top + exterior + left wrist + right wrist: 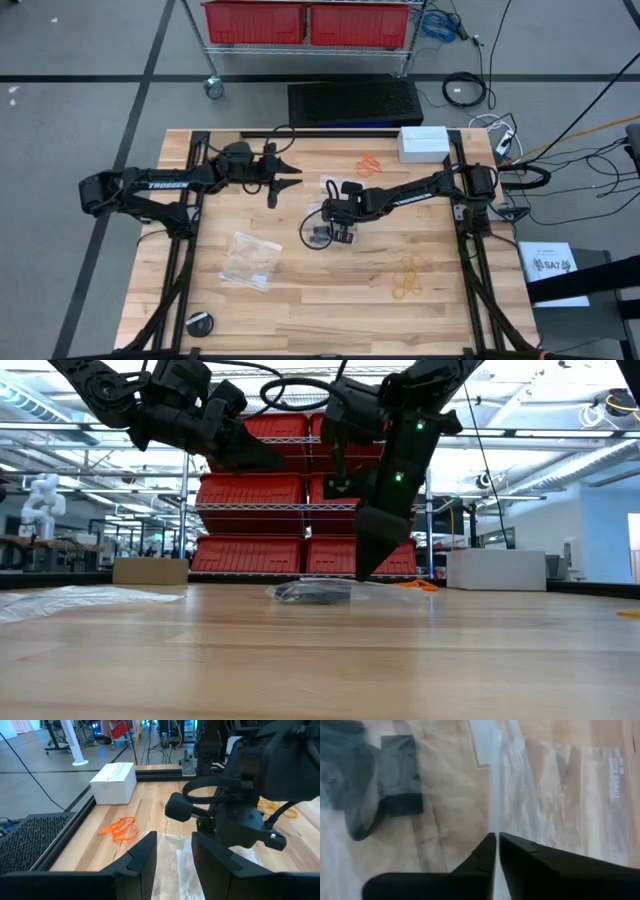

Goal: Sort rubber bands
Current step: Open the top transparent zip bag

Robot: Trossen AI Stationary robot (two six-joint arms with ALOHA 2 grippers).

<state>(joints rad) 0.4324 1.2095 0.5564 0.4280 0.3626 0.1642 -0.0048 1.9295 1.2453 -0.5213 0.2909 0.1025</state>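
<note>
Two arms over mid-table: right gripper [343,232] angled down, fingers pressed together on clear bag [555,785]; left gripper [285,177] raised, spread, empty. Orange rubber bands [369,163] near white box [424,143]; yellow rubber bands [409,278] apart.

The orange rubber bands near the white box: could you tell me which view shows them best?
The left wrist view: the orange rubber bands lie large and unobstructed. The high view shows them tiny; the low view shows only an orange sliver; the right wrist view shows none.

A box [423,143] sits at the surface's [330,300] far right; one bag [250,260] lies left of centre; a band pile [409,277] lies right; a disc [200,323] rests near the left corner.
</note>
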